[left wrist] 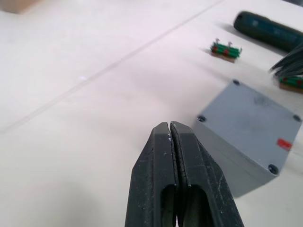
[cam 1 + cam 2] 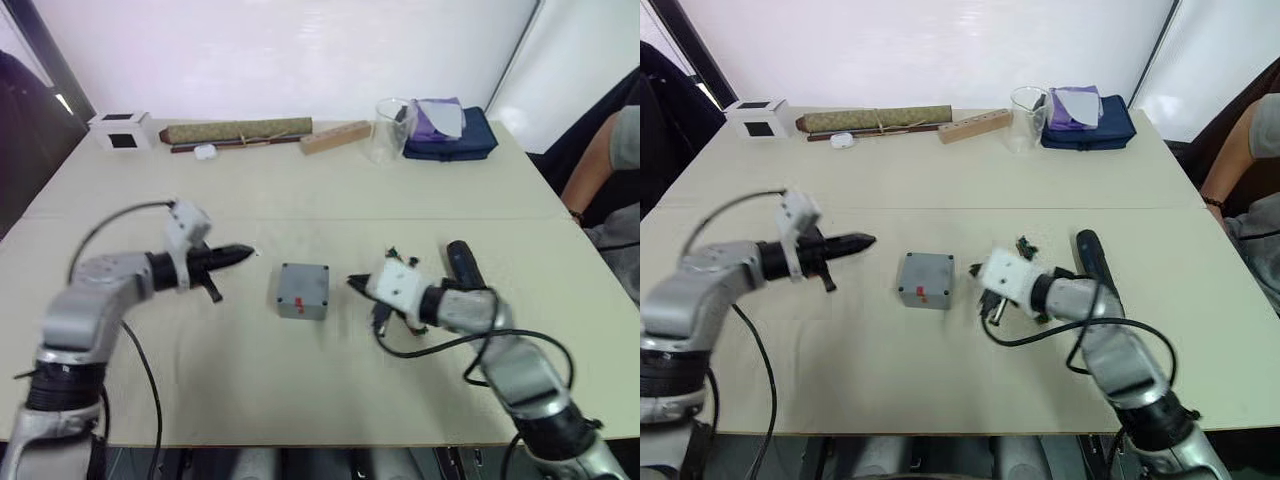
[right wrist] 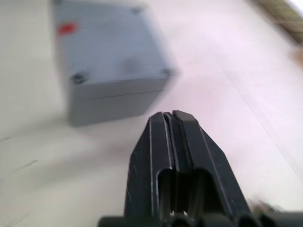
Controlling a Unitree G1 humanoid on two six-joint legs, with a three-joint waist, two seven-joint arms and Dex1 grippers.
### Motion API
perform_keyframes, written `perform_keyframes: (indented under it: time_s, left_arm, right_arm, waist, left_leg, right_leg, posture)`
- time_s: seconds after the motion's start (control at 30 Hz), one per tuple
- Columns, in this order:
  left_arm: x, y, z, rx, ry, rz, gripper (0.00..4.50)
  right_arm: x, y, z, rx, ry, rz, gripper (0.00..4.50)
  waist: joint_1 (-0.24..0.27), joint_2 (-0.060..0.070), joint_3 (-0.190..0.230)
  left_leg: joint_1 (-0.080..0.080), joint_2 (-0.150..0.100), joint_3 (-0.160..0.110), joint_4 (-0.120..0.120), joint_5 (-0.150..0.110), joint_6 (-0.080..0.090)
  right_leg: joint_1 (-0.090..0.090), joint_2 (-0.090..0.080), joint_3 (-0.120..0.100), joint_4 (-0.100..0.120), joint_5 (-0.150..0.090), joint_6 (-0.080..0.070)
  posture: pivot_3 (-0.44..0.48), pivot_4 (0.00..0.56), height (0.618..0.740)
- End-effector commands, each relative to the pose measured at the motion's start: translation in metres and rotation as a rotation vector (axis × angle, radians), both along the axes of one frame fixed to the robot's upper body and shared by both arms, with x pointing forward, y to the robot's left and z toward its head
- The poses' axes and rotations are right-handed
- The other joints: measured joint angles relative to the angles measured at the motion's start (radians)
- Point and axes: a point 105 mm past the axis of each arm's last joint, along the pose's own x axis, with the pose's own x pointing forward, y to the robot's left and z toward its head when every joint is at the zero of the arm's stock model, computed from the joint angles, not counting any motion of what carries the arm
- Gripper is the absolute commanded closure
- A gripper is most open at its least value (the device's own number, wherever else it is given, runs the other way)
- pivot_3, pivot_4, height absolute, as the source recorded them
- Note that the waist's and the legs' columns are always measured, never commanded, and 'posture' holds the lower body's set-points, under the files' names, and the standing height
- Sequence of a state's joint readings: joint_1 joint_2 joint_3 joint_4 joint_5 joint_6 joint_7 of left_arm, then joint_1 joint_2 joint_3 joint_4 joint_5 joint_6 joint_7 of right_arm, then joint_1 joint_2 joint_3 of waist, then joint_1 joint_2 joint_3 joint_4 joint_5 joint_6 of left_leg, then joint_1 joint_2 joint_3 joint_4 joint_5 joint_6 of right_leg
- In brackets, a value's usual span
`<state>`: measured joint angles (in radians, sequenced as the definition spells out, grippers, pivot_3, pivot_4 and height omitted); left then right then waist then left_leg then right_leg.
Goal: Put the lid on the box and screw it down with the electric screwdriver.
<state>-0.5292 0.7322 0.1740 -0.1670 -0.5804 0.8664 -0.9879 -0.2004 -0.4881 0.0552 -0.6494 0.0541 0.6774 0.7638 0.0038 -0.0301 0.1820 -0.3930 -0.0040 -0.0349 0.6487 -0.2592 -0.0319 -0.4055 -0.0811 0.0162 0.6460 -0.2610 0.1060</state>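
The square grey cast-metal box (image 2: 303, 290), lid (image 1: 249, 120) seated flush on it, sat between the left gripper (image 2: 243, 254) and right gripper (image 2: 355, 283), both pinched closed and empty, while the black cylindrical electric screwdriver (image 2: 463, 266) lay beyond the right claw.

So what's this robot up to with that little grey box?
Nothing is held right now. The grey box, its lid already on top, sits on the table between the two arms. The left gripper and right gripper are both shut and empty beside it. The electric screwdriver lies untouched by the right arm.
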Motion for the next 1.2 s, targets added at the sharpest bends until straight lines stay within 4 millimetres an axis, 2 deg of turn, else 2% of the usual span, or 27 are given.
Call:
perform_keyframes:
  time_s: [0.03,0.1,0.2,0.3,0.47,0.53,0.57,0.73,0.77,0.8,0.97,1.2]
  left_arm:
    - [-0.029,-0.043,0.027,0.005,-0.053,-0.270,4.50]
    - [-0.042,-0.056,0.018,0.071,-0.046,-0.359,4.50]
    - [-0.055,-0.069,-0.001,0.171,-0.054,-0.459,4.50]
    - [-0.058,-0.079,-0.014,0.237,-0.063,-0.507,4.50]
    - [-0.060,-0.080,-0.018,0.259,-0.054,-0.536,4.50]
    - [-0.063,-0.077,-0.023,0.300,-0.051,-0.550,4.50]
    - [-0.063,-0.076,-0.026,0.320,-0.045,-0.551,4.50]
    - [-0.064,-0.069,-0.033,0.342,-0.011,-0.535,4.50]
    - [-0.063,-0.069,-0.033,0.341,-0.011,-0.533,4.50]
    - [-0.063,-0.068,-0.033,0.338,-0.009,-0.528,4.50]
    - [-0.060,-0.067,-0.034,0.328,-0.008,-0.520,4.50]
    - [-0.059,-0.067,-0.036,0.319,-0.003,-0.517,4.50]
  right_arm:
    - [-0.019,-0.018,0.018,0.229,0.101,-0.130,4.48]
    - [-0.024,-0.026,0.006,0.216,0.159,-0.185,4.48]
    - [-0.027,-0.036,-0.012,0.204,0.222,-0.260,3.73]
    - [-0.032,-0.044,-0.030,0.190,0.273,-0.308,2.52]
    - [-0.029,-0.055,-0.037,0.166,0.279,-0.360,0.72]
    - [-0.029,-0.065,-0.046,0.147,0.292,-0.397,0.12]
    - [-0.030,-0.067,-0.050,0.142,0.301,-0.404,0.02]
    - [-0.038,-0.071,-0.060,0.112,0.301,-0.412,0.02]
    - [-0.037,-0.072,-0.060,0.105,0.292,-0.418,0.40]
    - [-0.037,-0.073,-0.060,0.109,0.288,-0.424,0.55]
    - [-0.035,-0.072,-0.057,0.126,0.263,-0.426,2.32]
    - [-0.034,-0.066,-0.054,0.140,0.245,-0.406,2.32]
  waist:
    - [0.001,0.000,0.000]
    - [-0.002,0.002,-0.001]
    - [-0.019,0.003,0.000]
    - [-0.020,0.003,0.000]
    - [-0.020,0.003,0.000]
    - [-0.018,0.003,0.000]
    - [-0.018,0.003,0.000]
    - [-0.017,0.003,0.001]
    - [-0.017,0.003,0.001]
    - [-0.017,0.003,0.001]
    - [-0.017,0.003,0.001]
    - [-0.017,0.003,0.001]
  left_leg:
    - [0.000,0.000,0.000,0.000,0.000,0.000]
    - [0.001,0.000,0.001,0.000,0.000,0.000]
    - [0.001,-0.001,0.003,-0.001,0.000,0.000]
    - [0.001,0.000,0.002,-0.002,0.000,0.000]
    - [0.001,0.000,0.003,-0.002,0.000,0.000]
    - [0.001,0.000,0.003,-0.002,0.000,0.000]
    - [0.001,0.000,0.003,-0.002,0.000,0.000]
    - [0.000,0.000,0.003,-0.002,0.000,0.000]
    - [0.000,0.000,0.003,-0.002,0.000,0.000]
    - [0.000,0.000,0.003,-0.002,0.000,0.000]
    - [0.000,0.001,0.003,-0.002,0.000,0.000]
    - [0.000,0.001,0.003,-0.002,0.000,0.000]
  right_leg:
    - [0.001,0.000,0.000,0.000,0.000,0.000]
    - [0.001,-0.001,0.003,0.000,0.000,0.000]
    - [0.000,-0.001,0.003,0.000,0.000,0.000]
    - [-0.001,0.002,0.003,0.000,-0.002,-0.003]
    - [-0.001,0.002,0.004,0.000,-0.002,-0.003]
    - [-0.001,0.002,0.003,0.000,-0.002,-0.003]
    - [-0.001,0.002,0.003,-0.001,-0.002,-0.003]
    - [-0.001,0.001,0.003,-0.001,-0.002,-0.003]
    - [-0.001,0.001,0.003,-0.001,-0.002,-0.003]
    - [-0.001,0.001,0.003,-0.001,-0.002,-0.003]
    - [-0.001,0.002,0.003,-0.001,-0.002,-0.003]
    - [-0.001,0.002,0.003,-0.001,-0.002,-0.003]
  posture:
    - [0.000,0.150,0.740]
    - [0.000,0.150,0.740]
    - [0.000,0.150,0.740]
    - [0.000,0.150,0.740]
    - [0.000,0.150,0.740]
    - [0.000,0.150,0.740]
    - [0.000,0.150,0.740]
    - [0.000,0.150,0.740]
    - [0.000,0.150,0.740]
    - [0.000,0.150,0.740]
    - [0.000,0.150,0.740]
    - [0.000,0.150,0.740]
